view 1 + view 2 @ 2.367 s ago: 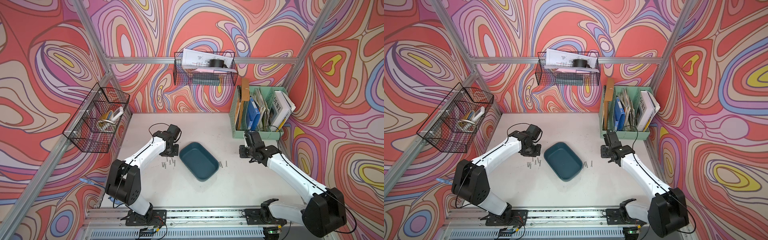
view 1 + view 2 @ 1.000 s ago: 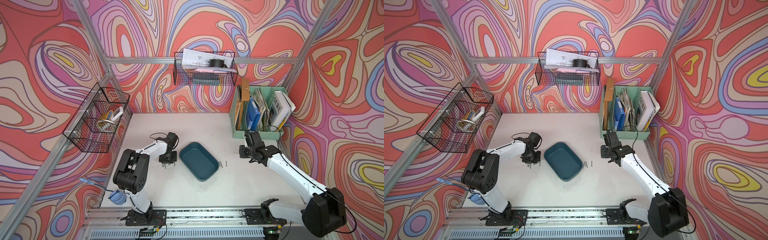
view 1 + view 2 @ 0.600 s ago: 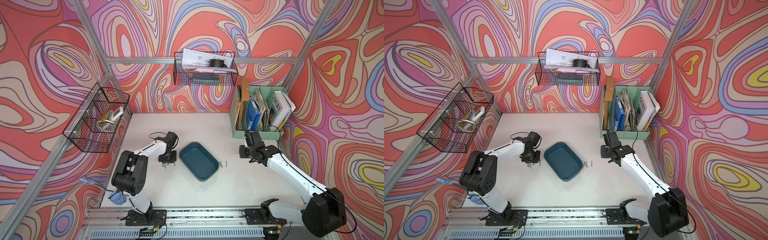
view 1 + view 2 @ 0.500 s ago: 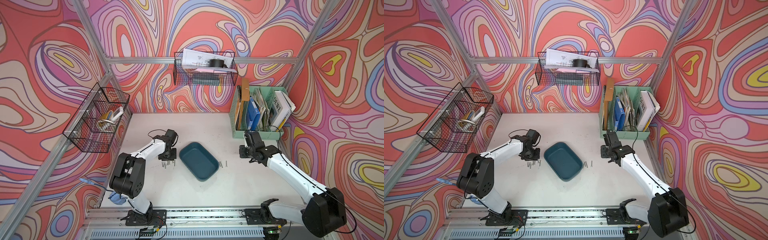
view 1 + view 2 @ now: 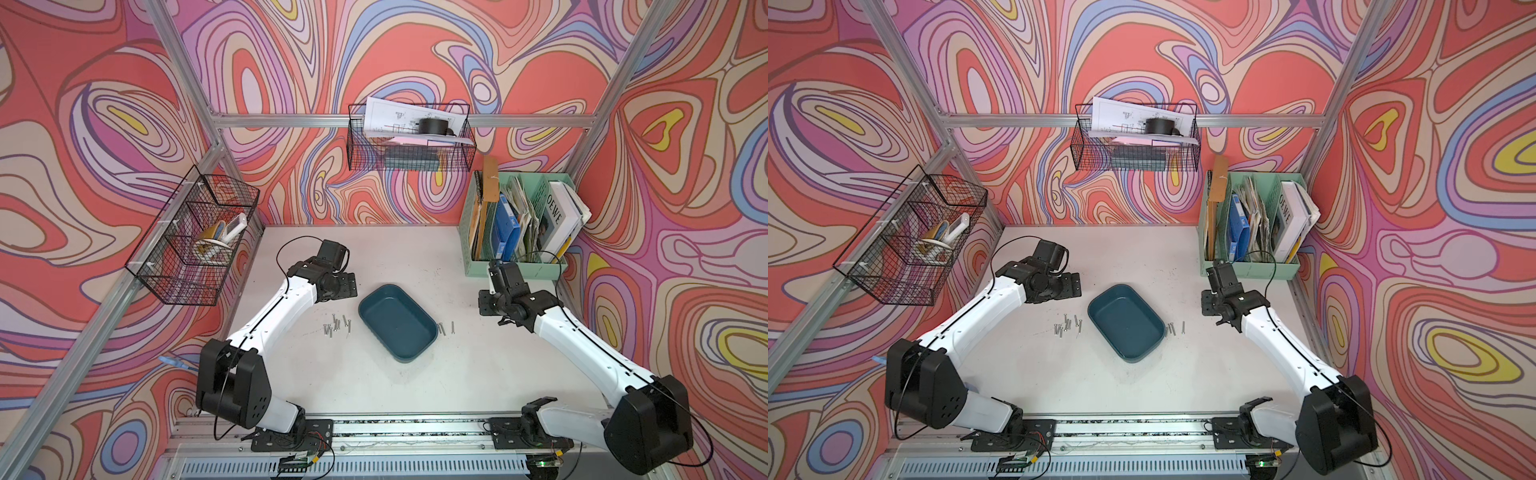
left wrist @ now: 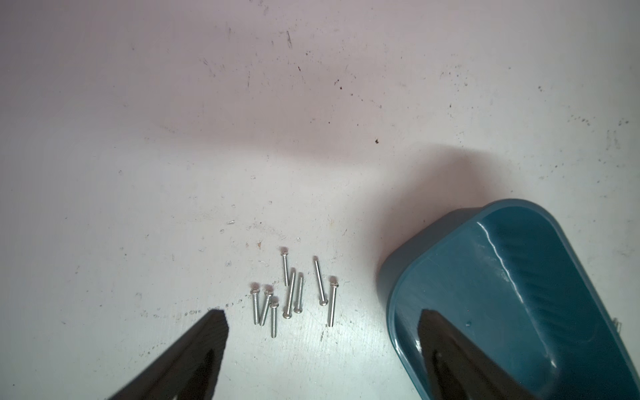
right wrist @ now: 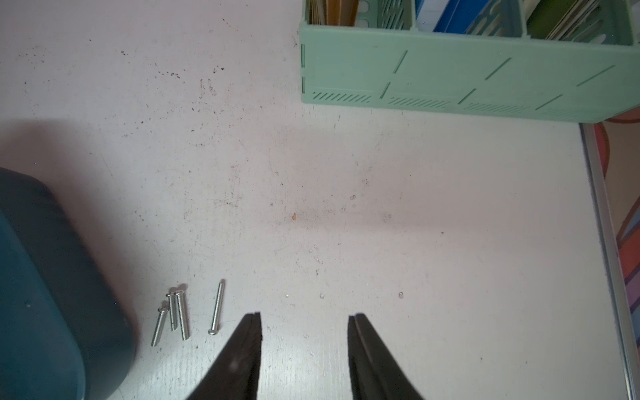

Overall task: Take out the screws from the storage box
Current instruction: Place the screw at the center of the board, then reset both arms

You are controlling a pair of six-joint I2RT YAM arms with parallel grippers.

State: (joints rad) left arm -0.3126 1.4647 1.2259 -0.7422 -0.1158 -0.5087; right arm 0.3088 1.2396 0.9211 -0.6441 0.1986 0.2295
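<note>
The dark teal storage box (image 5: 397,322) (image 5: 1125,322) lies mid-table, and no screws show inside it. Several silver screws (image 5: 336,326) (image 5: 1067,326) lie on the table to its left, and a smaller group of screws (image 5: 446,329) (image 5: 1174,329) lies to its right. My left gripper (image 5: 338,286) (image 6: 322,315) hangs wide open and empty behind the left screws (image 6: 294,294); both fingers stand left of the box (image 6: 502,277). My right gripper (image 5: 492,307) (image 7: 304,317) is open and empty, just right of the right screws (image 7: 180,315) and the box (image 7: 41,277).
A mint green file organizer (image 5: 515,266) (image 7: 450,79) full of books stands at the back right, close behind my right gripper. Black wire baskets hang on the left wall (image 5: 195,245) and the back wall (image 5: 409,143). The table's right edge rail (image 7: 602,242) runs nearby.
My left gripper has opened wide and drawn up and back from the screws on the left of the box. The right arm has not moved.
</note>
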